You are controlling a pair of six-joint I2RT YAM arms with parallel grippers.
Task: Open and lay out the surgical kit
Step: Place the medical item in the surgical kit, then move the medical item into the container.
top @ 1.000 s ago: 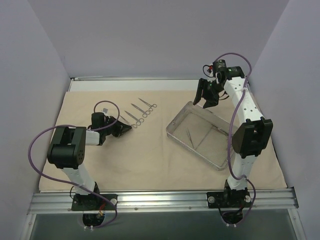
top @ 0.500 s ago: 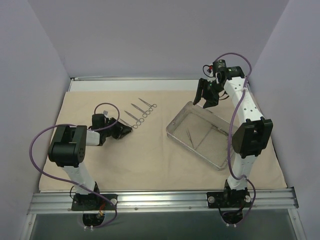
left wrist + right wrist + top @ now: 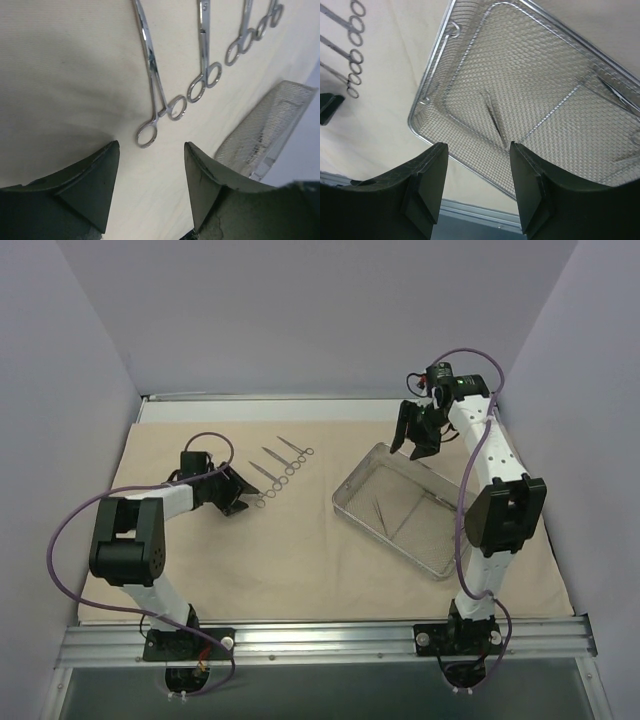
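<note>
The beige cloth wrap (image 3: 300,560) lies spread flat over the table. Several ring-handled steel instruments (image 3: 280,468) lie in a row on it, left of centre. My left gripper (image 3: 236,492) stands open just behind the nearest forceps (image 3: 152,75), whose ring handle lies on the cloth between my fingertips (image 3: 111,150), untouched. The wire-mesh tray (image 3: 352,478) sits on the right with thin instruments (image 3: 495,117) still inside. My right gripper (image 3: 415,443) hangs open and empty above the tray's far corner (image 3: 427,80).
An aluminium rail (image 3: 320,640) runs along the near edge, holding both arm bases. Purple walls close in left, back and right. A bare white strip (image 3: 250,406) shows behind the cloth. The tray's corner (image 3: 265,130) lies right of the left gripper.
My left gripper has opened from nearly shut. The left arm drew back slightly. The right arm has not moved.
</note>
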